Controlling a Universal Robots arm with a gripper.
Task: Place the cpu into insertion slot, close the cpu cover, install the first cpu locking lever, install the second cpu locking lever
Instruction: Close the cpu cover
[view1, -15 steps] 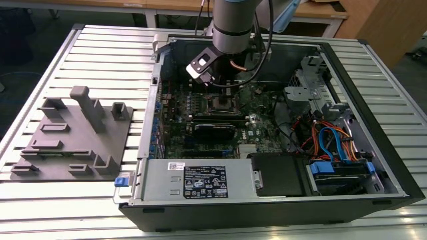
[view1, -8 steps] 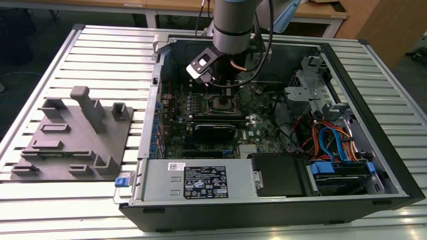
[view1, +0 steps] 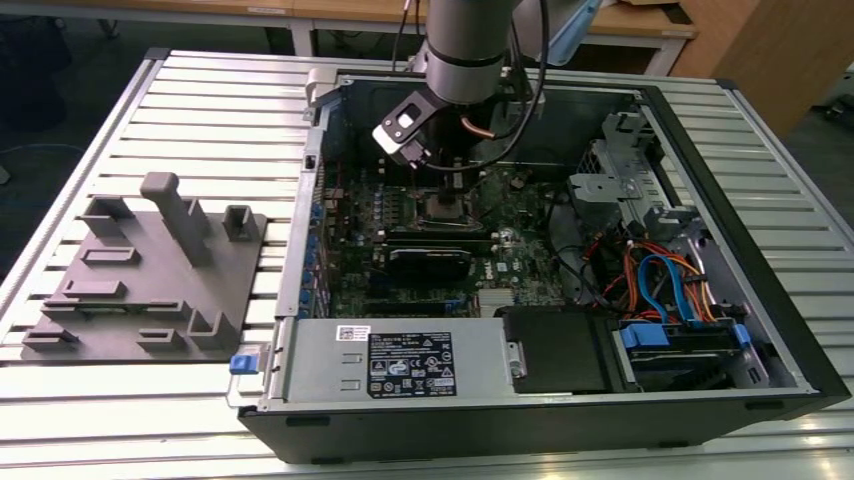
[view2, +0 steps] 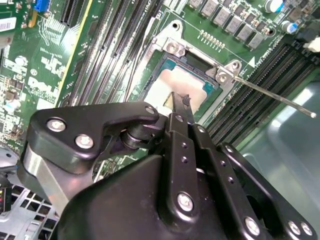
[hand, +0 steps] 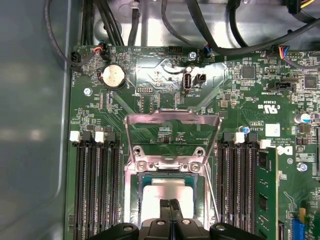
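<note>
Silver-grey cpu (hand: 167, 189) lying in insertion slot (hand: 134, 195); cpu cover (hand: 150, 118) standing flipped open beside it; gripper (hand: 170, 203) hanging over cpu, fingers (hand: 164, 208) pressed together, gripping nothing; thin locking lever (view2: 275, 97) sticking out past socket corner.

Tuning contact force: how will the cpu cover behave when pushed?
The cpu cover looks like thin sheet metal: probably light, fairly stiff. It stands open, hinged beside the cpu, so a push likely swings it rather than slides it.
</note>
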